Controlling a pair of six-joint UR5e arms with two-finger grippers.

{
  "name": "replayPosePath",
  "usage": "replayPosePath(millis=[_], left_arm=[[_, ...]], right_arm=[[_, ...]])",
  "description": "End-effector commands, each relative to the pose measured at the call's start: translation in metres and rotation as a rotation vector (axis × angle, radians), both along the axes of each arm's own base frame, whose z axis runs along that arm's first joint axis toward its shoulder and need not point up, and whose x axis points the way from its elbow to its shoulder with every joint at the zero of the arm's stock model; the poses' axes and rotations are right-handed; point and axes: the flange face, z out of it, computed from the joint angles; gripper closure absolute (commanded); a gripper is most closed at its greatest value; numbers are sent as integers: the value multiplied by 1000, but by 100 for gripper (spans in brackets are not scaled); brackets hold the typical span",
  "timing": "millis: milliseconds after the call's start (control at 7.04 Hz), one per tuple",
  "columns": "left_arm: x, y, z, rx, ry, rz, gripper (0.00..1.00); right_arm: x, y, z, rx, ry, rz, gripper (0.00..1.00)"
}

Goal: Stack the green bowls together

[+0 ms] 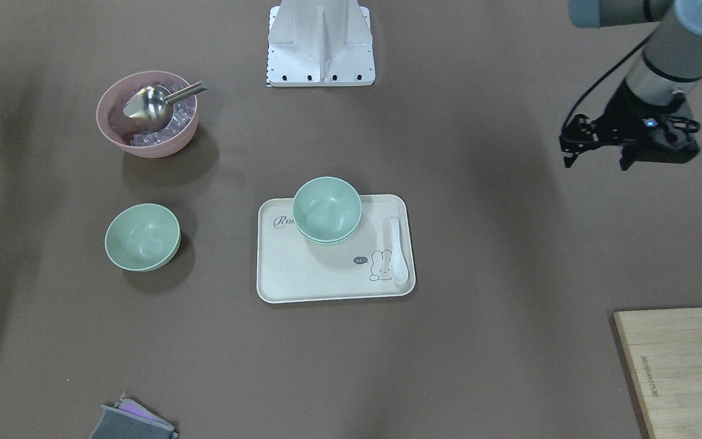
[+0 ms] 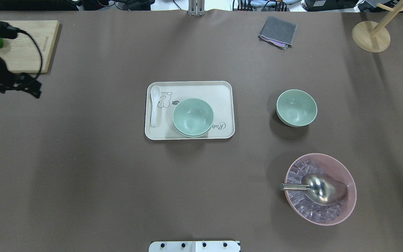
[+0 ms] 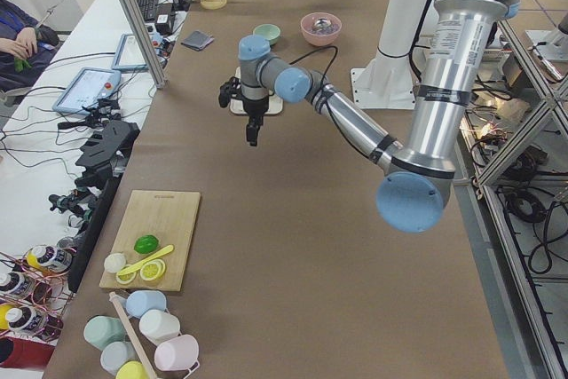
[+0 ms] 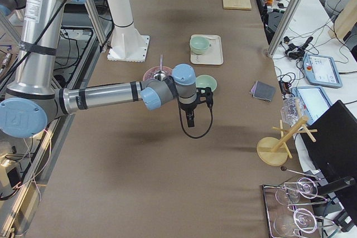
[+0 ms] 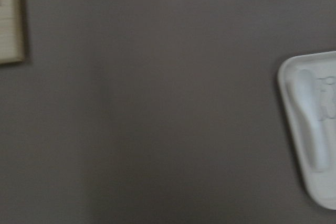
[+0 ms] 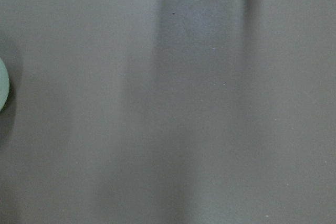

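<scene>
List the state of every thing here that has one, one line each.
Nested green bowls, two stacked together, upright on the tray.
Lone green bowl, upright and empty, on the table.
Pink bowl, holds ice cubes and a scoop.
Spoon, lying on the tray.
Left pincer, open, empty.
Right pincer, open.

Right wrist view: brown table surface [image 6: 220, 145] fills nearly the whole frame. Green bowl [image 6: 2, 85]: only a thin pale mint sliver of its rim shows, cut off by the left edge at mid-height. The table is darker just below the sliver. Broad shadow band [image 6: 199, 30], soft-edged, runs down from the top through the centre. Focus is soft. A few pale specks lie on the surface.
</scene>
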Motion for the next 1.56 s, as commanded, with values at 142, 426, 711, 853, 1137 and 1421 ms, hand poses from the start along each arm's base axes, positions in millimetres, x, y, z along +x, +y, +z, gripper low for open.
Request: replayPosePath(millis=[142, 426, 711, 853, 1137, 1421], left_arm=[[-198, 14, 179, 139, -13, 188, 2], [-215, 19, 182, 145, -92, 176, 2], [-215, 19, 177, 155, -91, 175, 2], [-215, 19, 177, 155, -93, 175, 2], [-215, 19, 173, 163, -92, 175, 2], [-215, 19, 172, 165, -93, 175, 2]], right_arm=[[-90, -25, -46, 45, 29, -20, 0], [-201, -60, -78, -10, 36, 57, 0], [-236, -56, -81, -52, 34, 104, 17], [-247, -52, -78, -64, 40, 96, 21], [-254, -51, -76, -75, 43, 95, 29], [-262, -52, -70, -80, 55, 89, 30]])
